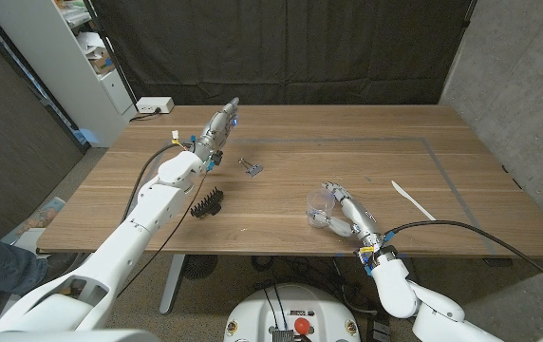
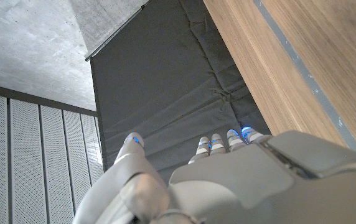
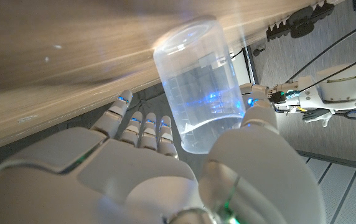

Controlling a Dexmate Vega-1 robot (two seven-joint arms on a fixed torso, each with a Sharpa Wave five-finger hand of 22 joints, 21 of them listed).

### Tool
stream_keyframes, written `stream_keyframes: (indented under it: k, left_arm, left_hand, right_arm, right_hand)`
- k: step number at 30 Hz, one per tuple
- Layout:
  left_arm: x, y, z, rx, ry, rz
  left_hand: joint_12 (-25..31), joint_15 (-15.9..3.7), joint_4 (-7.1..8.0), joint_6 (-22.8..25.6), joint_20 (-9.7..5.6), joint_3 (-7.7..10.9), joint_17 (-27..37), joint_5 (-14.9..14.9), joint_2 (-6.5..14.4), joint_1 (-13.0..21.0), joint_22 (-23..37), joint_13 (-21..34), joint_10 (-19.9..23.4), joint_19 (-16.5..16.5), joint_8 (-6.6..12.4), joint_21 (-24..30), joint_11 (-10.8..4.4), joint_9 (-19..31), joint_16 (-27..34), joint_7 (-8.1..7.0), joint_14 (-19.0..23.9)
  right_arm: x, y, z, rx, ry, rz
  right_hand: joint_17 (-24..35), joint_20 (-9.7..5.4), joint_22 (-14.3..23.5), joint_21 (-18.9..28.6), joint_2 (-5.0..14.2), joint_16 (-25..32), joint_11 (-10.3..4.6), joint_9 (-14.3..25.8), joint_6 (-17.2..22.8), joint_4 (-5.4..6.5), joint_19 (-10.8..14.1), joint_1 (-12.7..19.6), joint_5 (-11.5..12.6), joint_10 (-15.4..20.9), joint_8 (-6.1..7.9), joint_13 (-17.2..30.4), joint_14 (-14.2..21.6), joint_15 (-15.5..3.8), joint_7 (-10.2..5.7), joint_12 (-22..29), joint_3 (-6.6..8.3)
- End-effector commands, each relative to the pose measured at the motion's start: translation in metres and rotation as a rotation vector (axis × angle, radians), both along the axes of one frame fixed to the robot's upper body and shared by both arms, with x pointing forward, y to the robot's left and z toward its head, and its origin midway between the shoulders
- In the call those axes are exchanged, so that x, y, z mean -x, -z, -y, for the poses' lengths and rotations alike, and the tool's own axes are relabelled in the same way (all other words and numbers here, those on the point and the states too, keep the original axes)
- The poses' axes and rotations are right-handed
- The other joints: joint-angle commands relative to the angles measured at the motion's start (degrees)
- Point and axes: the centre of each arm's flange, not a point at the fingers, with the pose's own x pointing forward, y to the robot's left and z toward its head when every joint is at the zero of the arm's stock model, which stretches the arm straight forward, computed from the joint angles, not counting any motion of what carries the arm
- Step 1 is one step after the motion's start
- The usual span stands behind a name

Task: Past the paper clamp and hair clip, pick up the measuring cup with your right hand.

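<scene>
Task status, judged from the present state: the grasp phase is under way — the lift is not yet evident.

In the head view, proceeding from left to right:

- Left hand (image 1: 220, 126), upper left of centre: extended over the table (image 1: 347, 133) with fingers straight and holding nothing. The left wrist view shows its fingertips (image 2: 209, 144) side by side and free.
- Hair clip (image 1: 209, 203), left of centre: a black toothed clip lying on the wood, untouched.
- Paper clamp (image 1: 250, 168), just left of centre and above the hair clip: a small metallic item, also untouched.
- Measuring cup (image 1: 320, 202), right of centre in the lower half: the right hand (image 1: 343, 215) is open around it, fingers on 1 side and thumb on the other. The cup base is resting on the table.
- A white strip-like object (image 1: 410, 197), further right, lies well apart from the cup.

Remaining work, as estimated: take a firm hold, then raise the cup.

Appearance of the measuring cup (image 3: 196, 87) in the right wrist view — a clear plastic cylinder with faint moulded graduation marks on its wall. It appears empty.
</scene>
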Motion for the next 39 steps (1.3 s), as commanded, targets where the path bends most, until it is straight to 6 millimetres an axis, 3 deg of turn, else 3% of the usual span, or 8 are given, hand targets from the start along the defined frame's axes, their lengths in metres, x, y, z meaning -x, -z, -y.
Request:
stream_keyframes:
  k: [1,18,26,29,39]
  left_arm:
    - [0.002,0.002,0.001,0.008,-0.006,-0.001]
    - [0.000,0.001,0.001,0.018,-0.006,0.001]
    - [-0.003,-0.001,0.002,0.016,0.001,0.001]
    - [-0.004,-0.003,0.002,0.011,0.002,0.002]
    - [-0.006,-0.006,0.003,0.006,0.004,0.003]
  left_hand:
    - [0.31,0.22,0.03,0.25,0.64,-0.34,0.20,-0.08,0.62,0.03,0.10,0.20,-0.81,-7.03,0.43,0.18,-0.13,0.19,0.34,-0.03,-3.96]
    - [0.32,0.20,-0.02,0.36,0.79,-0.42,0.20,-0.09,0.69,0.06,0.10,0.21,-0.86,-7.09,0.45,0.19,-0.23,0.19,0.37,-0.03,-3.93]
    - [0.36,0.19,-0.04,0.36,0.79,-0.46,0.20,-0.08,0.71,0.08,0.10,0.21,-0.80,-7.09,0.44,0.20,-0.27,0.19,0.37,-0.03,-3.94]
    - [0.37,0.17,-0.05,0.36,0.80,-0.48,0.20,-0.08,0.72,0.09,0.10,0.21,-0.79,-7.09,0.43,0.21,-0.14,0.19,0.36,-0.02,-3.97]
    - [0.36,0.18,-0.08,0.38,0.77,-0.53,0.20,-0.09,0.76,0.11,0.10,0.21,-0.86,-7.06,0.43,0.23,-0.16,0.20,0.37,-0.11,-3.97]
  right_arm:
    - [0.000,0.003,-0.004,-0.007,0.005,-0.026]
    - [0.000,-0.001,0.000,-0.030,0.029,-0.017]
    - [0.004,-0.006,0.001,-0.064,0.033,-0.015]
    - [0.005,-0.007,0.002,-0.073,0.029,-0.009]
    - [0.009,-0.012,0.002,-0.095,0.017,0.007]
  right_hand:
    - [0.13,0.01,0.06,0.20,0.23,0.39,-0.10,0.26,1.19,0.01,0.38,0.59,0.33,0.65,0.68,0.31,0.48,0.02,-0.05,0.18,-0.34]
    - [0.22,-0.56,0.06,0.25,2.67,0.88,-0.68,0.54,11.26,-0.16,0.83,4.08,2.09,5.02,3.32,0.52,2.46,-0.74,-1.16,1.08,0.24]
    - [0.26,-0.84,0.05,0.39,3.68,1.26,-0.76,0.65,12.71,-0.18,1.38,5.18,2.37,6.41,3.58,0.56,3.65,-1.11,-1.35,1.41,0.72]
    - [0.27,-0.86,0.05,0.43,4.05,1.32,-1.41,0.69,12.57,-0.16,1.59,5.54,2.42,7.03,3.40,0.57,3.91,-1.17,-1.50,1.55,0.89]
    - [0.24,-1.06,0.04,0.57,4.90,1.86,-1.95,0.91,12.18,-0.04,2.55,6.53,2.31,9.72,2.76,0.52,6.01,-1.57,-3.90,2.06,1.22]
